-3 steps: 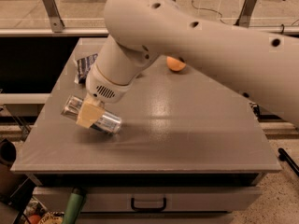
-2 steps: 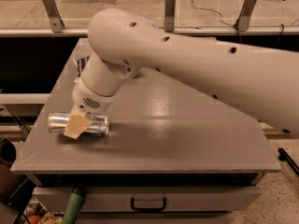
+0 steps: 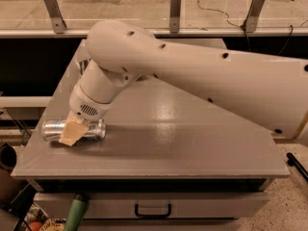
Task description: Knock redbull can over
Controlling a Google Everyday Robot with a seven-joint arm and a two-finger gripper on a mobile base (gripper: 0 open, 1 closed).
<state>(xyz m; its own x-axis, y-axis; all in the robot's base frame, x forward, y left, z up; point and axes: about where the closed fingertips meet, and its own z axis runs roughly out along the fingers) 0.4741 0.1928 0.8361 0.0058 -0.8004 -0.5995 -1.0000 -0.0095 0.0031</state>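
Jaws: I cannot tell if they are wide or narrow.
Gripper (image 3: 72, 133): at the left of the frame, down low; its tan tip lies across the slim silver metal redbull can (image 3: 95, 128).
Redbull can: lying on its side near the left edge of the flat grey table (image 3: 192, 148).
In the way: the big white round arm (image 3: 202, 76) reaches in from the right and hides the back of the table.
Below: a grey drawer with a black handle (image 3: 152, 210); a green stick (image 3: 76, 214) at the lower left.
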